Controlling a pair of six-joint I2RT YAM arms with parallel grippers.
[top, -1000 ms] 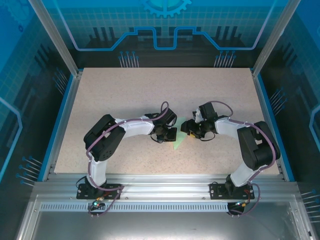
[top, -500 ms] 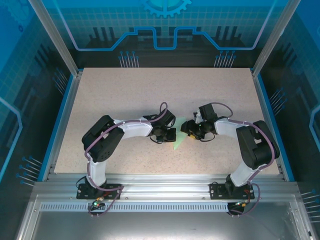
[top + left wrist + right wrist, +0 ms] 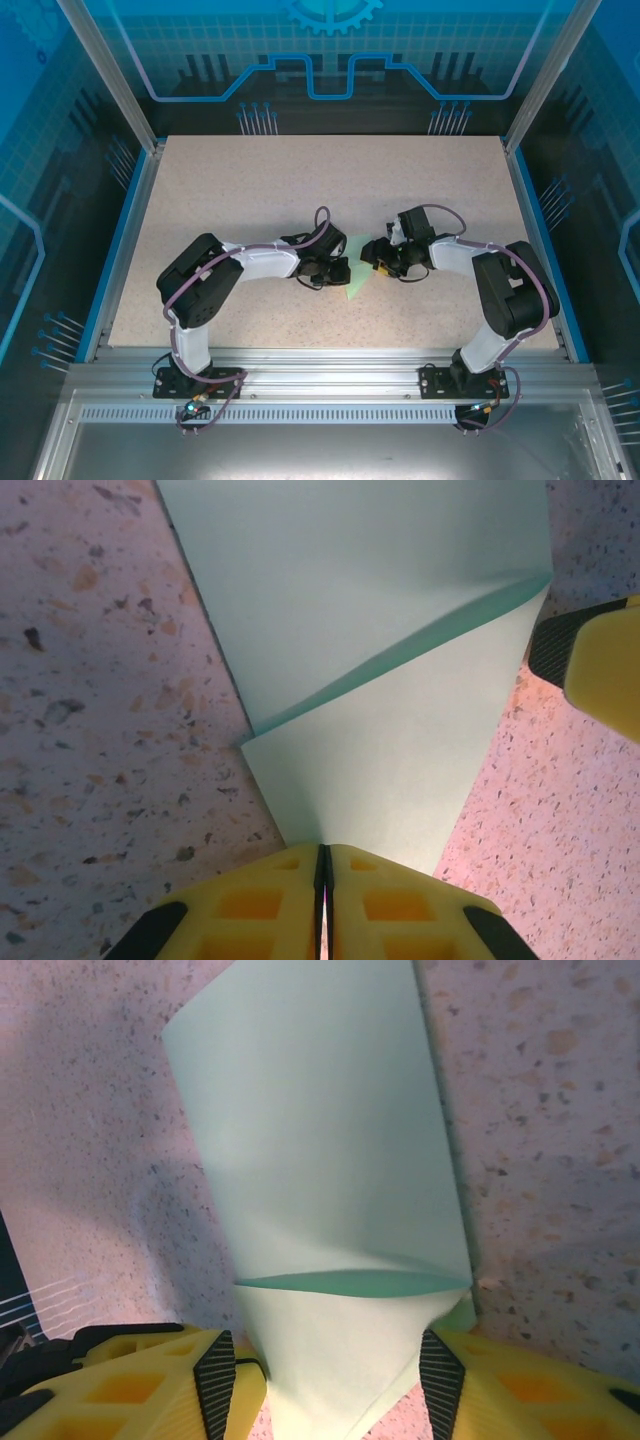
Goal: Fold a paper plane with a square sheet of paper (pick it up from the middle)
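The pale mint-green sheet of paper (image 3: 357, 278) lies mid-table, folded into a narrow wedge with its point toward the arms. It sits between the two grippers. In the left wrist view the paper (image 3: 370, 610) shows a raised flap with a dark open fold. My left gripper (image 3: 325, 852) is shut, its yellow tips against the flap's near edge; I cannot tell if paper is pinched. My right gripper (image 3: 328, 1380) is open, its ribbed pads (image 3: 215, 1380) either side of the paper (image 3: 320, 1160) flap. From above, the left gripper (image 3: 343, 270) and the right gripper (image 3: 370, 258) face each other.
The speckled beige table (image 3: 250, 190) is bordered by blue rails and aluminium posts. A right-gripper fingertip (image 3: 600, 660) shows at the right edge of the left wrist view, close beside the paper. Both arms bend inward toward the table's middle.
The left arm has shifted slightly left and nearer, its elbow swinging outward. The right arm and the paper have hardly moved.
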